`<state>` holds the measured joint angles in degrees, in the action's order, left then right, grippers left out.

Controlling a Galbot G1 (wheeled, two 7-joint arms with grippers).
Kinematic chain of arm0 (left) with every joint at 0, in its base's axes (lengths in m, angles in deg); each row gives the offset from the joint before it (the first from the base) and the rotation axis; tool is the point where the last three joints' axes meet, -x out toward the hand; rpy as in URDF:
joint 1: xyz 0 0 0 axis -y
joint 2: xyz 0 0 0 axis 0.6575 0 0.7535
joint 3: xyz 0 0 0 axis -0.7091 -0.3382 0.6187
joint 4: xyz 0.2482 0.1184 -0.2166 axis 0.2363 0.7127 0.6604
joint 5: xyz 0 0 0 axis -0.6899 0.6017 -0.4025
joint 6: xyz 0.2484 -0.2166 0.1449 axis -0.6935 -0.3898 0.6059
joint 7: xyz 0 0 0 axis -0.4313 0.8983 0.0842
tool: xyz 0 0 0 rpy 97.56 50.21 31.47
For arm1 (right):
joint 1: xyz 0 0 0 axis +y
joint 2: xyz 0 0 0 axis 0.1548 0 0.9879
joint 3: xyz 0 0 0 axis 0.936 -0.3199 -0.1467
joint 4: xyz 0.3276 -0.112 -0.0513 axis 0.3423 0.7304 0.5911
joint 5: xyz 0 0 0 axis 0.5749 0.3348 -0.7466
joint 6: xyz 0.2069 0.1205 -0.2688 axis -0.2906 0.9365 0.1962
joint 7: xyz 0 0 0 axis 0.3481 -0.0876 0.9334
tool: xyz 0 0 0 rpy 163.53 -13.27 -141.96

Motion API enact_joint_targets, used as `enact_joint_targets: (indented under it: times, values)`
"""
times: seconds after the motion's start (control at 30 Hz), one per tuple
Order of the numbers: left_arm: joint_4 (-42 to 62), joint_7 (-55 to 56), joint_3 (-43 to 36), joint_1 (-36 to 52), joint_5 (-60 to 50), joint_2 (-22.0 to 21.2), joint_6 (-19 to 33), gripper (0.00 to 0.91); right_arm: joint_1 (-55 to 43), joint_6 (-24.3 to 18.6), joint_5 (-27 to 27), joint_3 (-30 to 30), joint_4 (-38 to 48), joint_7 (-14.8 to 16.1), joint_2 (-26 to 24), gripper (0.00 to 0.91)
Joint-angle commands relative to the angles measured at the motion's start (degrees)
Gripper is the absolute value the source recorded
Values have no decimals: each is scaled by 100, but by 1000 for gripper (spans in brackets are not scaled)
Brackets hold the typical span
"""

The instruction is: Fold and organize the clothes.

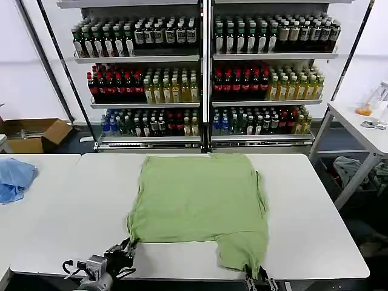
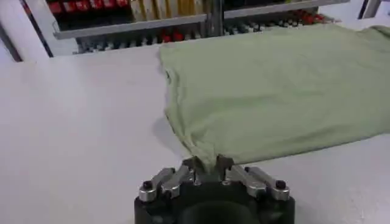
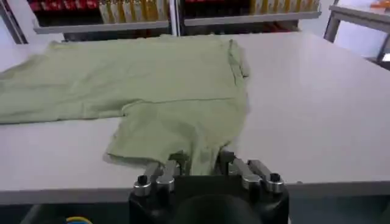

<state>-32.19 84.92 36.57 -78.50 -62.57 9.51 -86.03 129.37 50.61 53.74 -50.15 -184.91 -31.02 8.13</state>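
Note:
The light green polo shirt (image 1: 197,203) lies spread on the white table (image 1: 303,212), with one flap reaching down to the near edge on the right. My left gripper (image 1: 124,251) is at the shirt's near-left corner and is shut on that corner (image 2: 207,159). My right gripper (image 1: 257,280) is at the table's near edge, shut on the bottom of the hanging flap (image 3: 198,155). In both wrist views the cloth (image 2: 274,91) bunches between the fingers and stretches away flat toward the shelves.
A light blue cloth (image 1: 13,179) lies on the table at the far left. Shelves of bottles (image 1: 203,79) stand behind the table. A cardboard box (image 1: 33,133) sits on the floor at the left, and a second white table (image 1: 364,127) stands at the right.

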Motion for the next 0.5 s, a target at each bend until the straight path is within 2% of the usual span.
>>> enact_joint_targets:
  times: [0.03,0.5]
  values:
    - [-283,-49,124,-106,284,7,164,40,105,-228,-27,55,-161,22,-24,0]
    - [-1311,-43,637,-645,396,286,284,40,661,-373,99,740,-1341,51,-491,0]
